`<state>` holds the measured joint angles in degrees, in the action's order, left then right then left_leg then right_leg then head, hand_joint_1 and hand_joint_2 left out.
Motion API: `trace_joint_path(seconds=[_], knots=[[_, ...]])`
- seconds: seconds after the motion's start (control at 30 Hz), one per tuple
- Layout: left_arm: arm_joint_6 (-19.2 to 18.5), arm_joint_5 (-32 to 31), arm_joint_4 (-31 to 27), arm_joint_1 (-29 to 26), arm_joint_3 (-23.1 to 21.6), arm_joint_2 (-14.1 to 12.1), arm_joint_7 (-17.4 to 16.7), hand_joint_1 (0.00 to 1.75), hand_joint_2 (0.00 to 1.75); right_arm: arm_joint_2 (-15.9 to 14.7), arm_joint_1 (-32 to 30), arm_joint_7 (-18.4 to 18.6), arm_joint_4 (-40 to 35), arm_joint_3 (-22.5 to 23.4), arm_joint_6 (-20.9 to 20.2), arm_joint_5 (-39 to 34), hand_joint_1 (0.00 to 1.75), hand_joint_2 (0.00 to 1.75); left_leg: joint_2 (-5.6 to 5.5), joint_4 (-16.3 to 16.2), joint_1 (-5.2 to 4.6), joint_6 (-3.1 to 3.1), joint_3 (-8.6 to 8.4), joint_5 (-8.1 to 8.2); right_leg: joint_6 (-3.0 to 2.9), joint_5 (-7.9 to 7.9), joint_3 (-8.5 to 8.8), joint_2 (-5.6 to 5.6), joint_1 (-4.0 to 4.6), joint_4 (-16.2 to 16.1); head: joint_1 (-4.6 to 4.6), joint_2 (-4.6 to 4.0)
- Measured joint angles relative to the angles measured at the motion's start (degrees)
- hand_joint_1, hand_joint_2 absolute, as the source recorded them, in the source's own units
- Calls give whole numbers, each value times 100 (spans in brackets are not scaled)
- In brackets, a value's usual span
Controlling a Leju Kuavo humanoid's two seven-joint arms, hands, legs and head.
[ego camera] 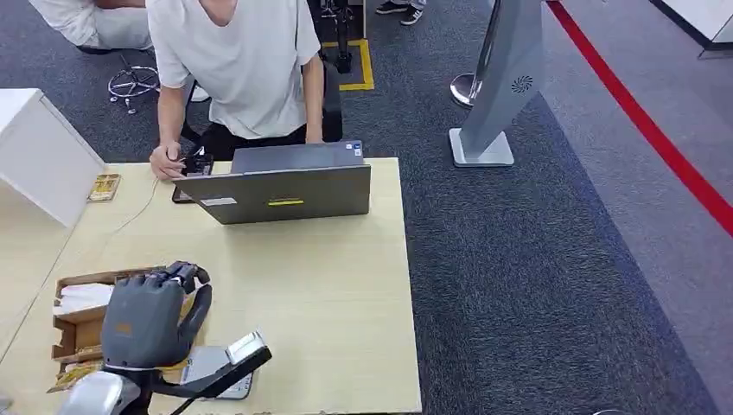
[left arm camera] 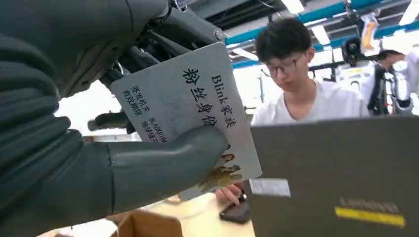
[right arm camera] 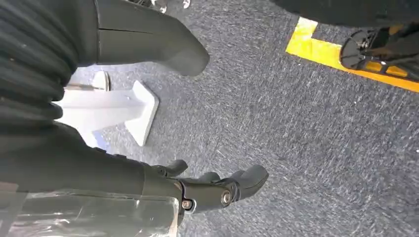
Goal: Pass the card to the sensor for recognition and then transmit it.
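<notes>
- Spreading across your head view is the pale wooden table, sitting on dark grey carpet with a red line running along the far right.
- A person in a white shirt is sitting at the table's far edge, resting one hand by a dark phone beside the grey laptop, whose lid is facing you.
- A grey stand is standing on the carpet beyond the table's right corner.
- An open cardboard box is lying at the near left of the table, just beside your left hand.
- Your left hand is hovering above the near left of the table, pinching the card between thumb and fingers (printed face toward the wrist camera).
- The card is being held up off the table, tilted, well short of the laptop.
- Your right hand is hanging over the carpet, holding nothing, its fingers loosely curled yet apart.
</notes>
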<state>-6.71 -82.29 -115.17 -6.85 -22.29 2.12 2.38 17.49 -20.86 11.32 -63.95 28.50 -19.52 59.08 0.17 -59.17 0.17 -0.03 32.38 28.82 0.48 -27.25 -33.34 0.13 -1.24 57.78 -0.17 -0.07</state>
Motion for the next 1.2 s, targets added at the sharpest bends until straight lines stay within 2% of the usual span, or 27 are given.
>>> trace_joint_path(seconds=[0.3,0.57,0.73,1.07,1.13,1.2], knots=[[0,186,558,-379,-110,-186,-352,175,175,0,4,-15,2,-162,-2,77,0,175,0,0,0,-1,0,-2,0,1,2,0,0,1,0,0],[-308,-13,997,-559,-103,-212,-745,175,175,0,16,0,2,-214,-37,131,0,175,-1,0,0,-1,3,-1,0,0,1,-2,0,0,0,0],[-643,-103,1194,-603,-51,-177,-778,175,175,0,44,-4,2,-223,-92,247,0,175,-1,0,0,-1,4,-1,0,0,1,-3,0,0,0,0],[-1390,-164,1480,-562,277,64,-800,175,175,0,180,-127,42,-94,-208,619,0,175,-4,0,-1,-1,-1,-2,1,1,7,-5,-1,0,0,0],[-1376,-188,1502,-523,321,94,-780,175,175,0,193,-142,44,-72,-208,634,0,175,-5,0,-1,-1,-1,-2,1,1,7,-6,-1,0,0,0],[-1113,-260,1511,-499,323,112,-709,175,175,0,189,-164,46,-57,-195,571,0,175,-6,0,0,-1,-2,-2,0,1,6,-6,0,0,0,0]])
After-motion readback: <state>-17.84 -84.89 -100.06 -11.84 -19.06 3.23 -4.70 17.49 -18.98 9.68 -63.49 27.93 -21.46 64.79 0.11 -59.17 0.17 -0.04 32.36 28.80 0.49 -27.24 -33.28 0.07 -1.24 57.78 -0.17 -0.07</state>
